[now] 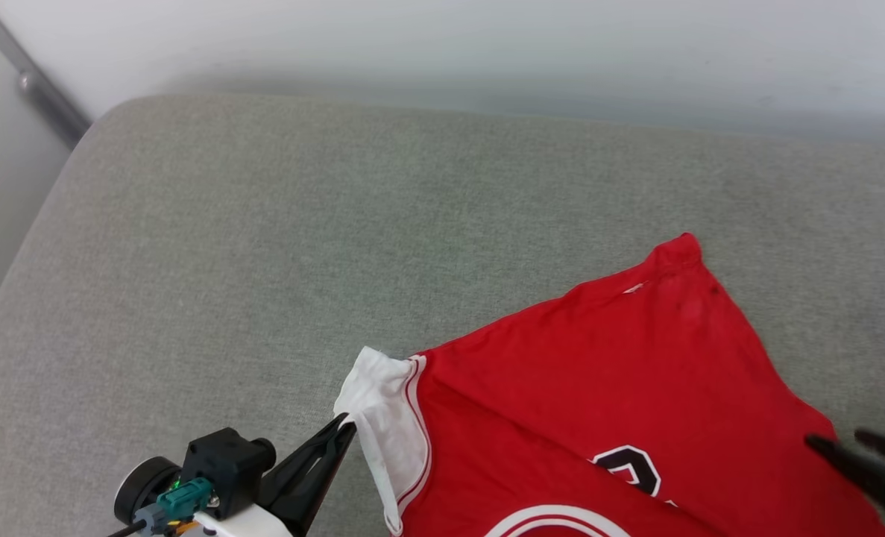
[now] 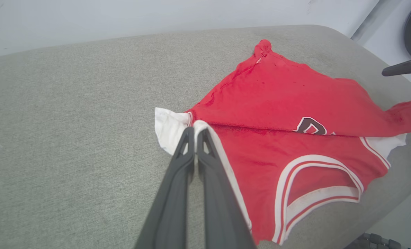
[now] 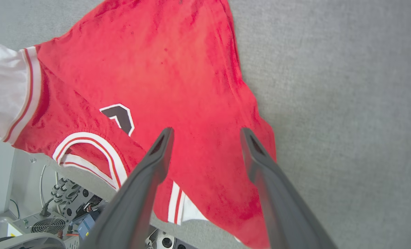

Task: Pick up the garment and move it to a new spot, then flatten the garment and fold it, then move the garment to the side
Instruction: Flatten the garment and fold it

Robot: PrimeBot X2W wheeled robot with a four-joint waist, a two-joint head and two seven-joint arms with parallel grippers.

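Note:
The garment [image 1: 621, 388], a red shirt with white sleeves, lies on a grey cushion with one red layer folded over part of its black chest print. My left gripper [image 1: 347, 426] is shut on the edge of a white sleeve [image 1: 379, 403] at the garment's left corner. In the left wrist view its fingertips [image 2: 195, 130] pinch that sleeve's [image 2: 169, 126] edge beside the red body [image 2: 295, 97]. My right gripper [image 1: 848, 445] stands open at the garment's right edge. In the right wrist view it [image 3: 205, 133] hovers over the red cloth [image 3: 177, 69] with nothing between its fingers.
The grey cushion [image 1: 300, 239] stretches wide to the left and back, ending at a white wall [image 1: 442, 45]. A metal bar [image 1: 47, 97] runs at the far left. Past the cushion's near edge, the right wrist view shows cables and electronics [image 3: 53, 214].

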